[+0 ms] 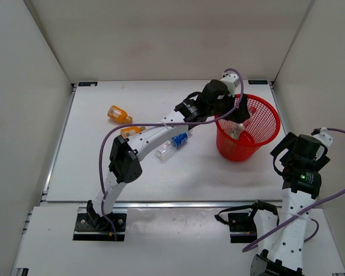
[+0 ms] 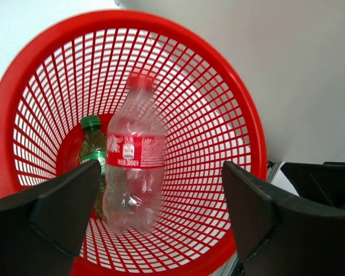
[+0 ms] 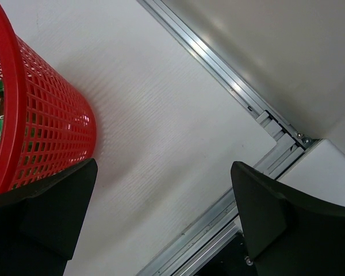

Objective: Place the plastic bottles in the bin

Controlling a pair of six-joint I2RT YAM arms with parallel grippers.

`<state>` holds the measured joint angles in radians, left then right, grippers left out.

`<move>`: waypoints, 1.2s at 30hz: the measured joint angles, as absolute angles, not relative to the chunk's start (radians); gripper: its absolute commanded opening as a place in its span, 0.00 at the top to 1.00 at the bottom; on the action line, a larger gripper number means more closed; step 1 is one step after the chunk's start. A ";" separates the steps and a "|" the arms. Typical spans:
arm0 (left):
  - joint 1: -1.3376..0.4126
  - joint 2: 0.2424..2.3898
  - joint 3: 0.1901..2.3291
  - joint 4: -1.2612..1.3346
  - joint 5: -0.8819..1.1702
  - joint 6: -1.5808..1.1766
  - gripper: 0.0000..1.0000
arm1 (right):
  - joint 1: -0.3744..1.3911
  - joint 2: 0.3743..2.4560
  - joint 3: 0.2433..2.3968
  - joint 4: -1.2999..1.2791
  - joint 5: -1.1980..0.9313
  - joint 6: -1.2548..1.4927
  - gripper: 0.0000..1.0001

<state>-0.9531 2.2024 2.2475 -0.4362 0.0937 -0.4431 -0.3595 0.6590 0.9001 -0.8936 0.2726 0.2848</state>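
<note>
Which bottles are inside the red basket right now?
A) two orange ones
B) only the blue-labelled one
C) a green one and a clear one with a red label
C: the left wrist view shows the green bottle and the red-labelled bottle within the basket.

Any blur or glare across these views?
Left wrist: the red-label clear bottle looks motion-blurred, while the green bottle and bin mesh are sharp. Right wrist: glare streak on the aluminium rail, soft bin shadow on the table. Top external: even light, sharp.
</note>
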 measured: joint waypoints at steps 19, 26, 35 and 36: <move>-0.561 1.089 1.055 -0.742 -0.186 -0.492 0.01 | 0.243 0.975 1.354 -0.938 0.315 0.229 0.01; -0.318 0.727 0.844 -0.998 -0.202 -0.550 0.02 | 0.708 1.365 1.604 -0.875 0.403 0.295 0.01; -0.396 0.659 0.842 -1.114 -0.169 -0.603 0.01 | 0.824 1.638 1.451 -0.639 0.406 0.572 0.01; -0.396 0.657 0.842 -1.126 -0.167 -0.601 0.02 | 0.822 1.637 1.416 -0.620 0.407 0.605 0.01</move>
